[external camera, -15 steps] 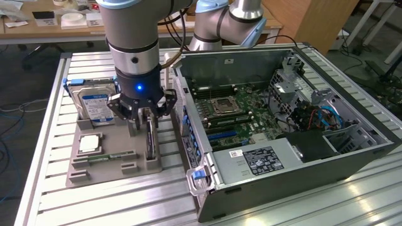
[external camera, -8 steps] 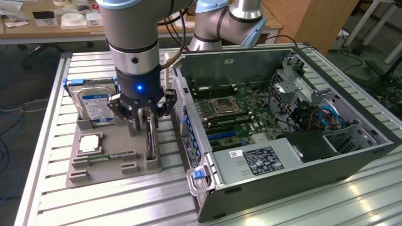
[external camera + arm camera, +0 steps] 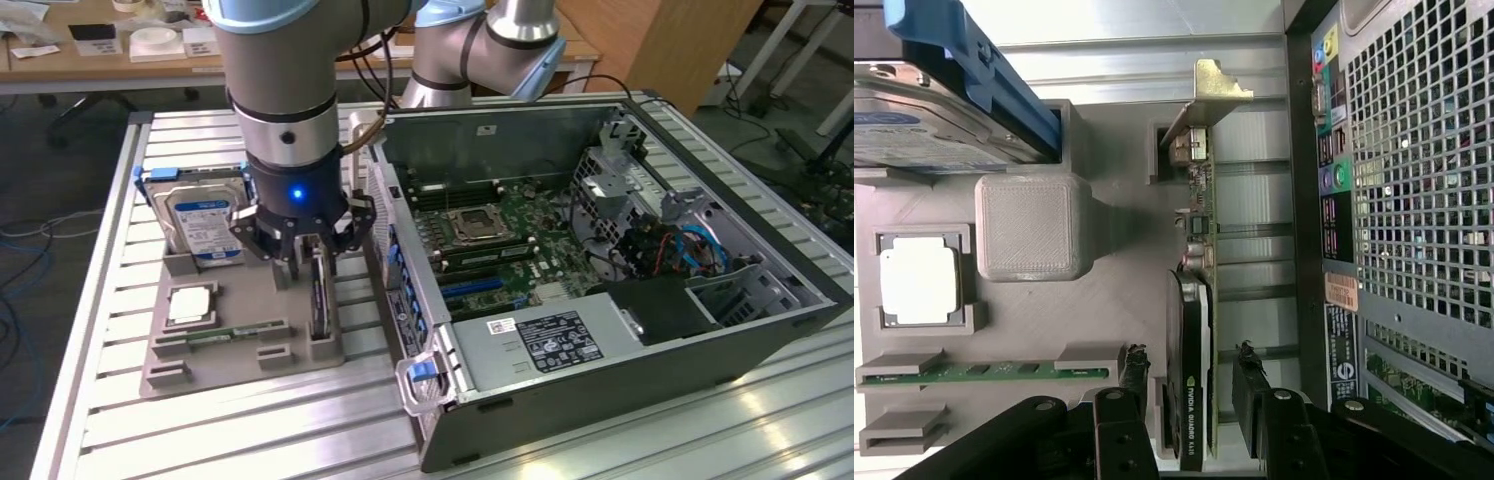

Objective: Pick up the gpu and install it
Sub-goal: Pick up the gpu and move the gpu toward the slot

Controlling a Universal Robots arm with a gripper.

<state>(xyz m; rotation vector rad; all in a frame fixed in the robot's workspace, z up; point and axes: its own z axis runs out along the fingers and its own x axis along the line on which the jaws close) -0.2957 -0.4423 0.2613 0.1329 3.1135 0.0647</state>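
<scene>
Hand (image 3: 1192,355) spread astride gpu (image 3: 1187,320), standing edgewise in gray tray (image 3: 1124,240) slot

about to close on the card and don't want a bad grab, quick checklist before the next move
1. gpu standing on edge in the grey holder: ok
2. gripper straddling the gpu, one finger each side: ok
3. fingers touching the card: not ok, gaps on both sides, nothing held
4. hard drive and memory stick apart from the fingers: ok
5. computer case side open: ok
6. free slot for the card: cannot tell
</scene>
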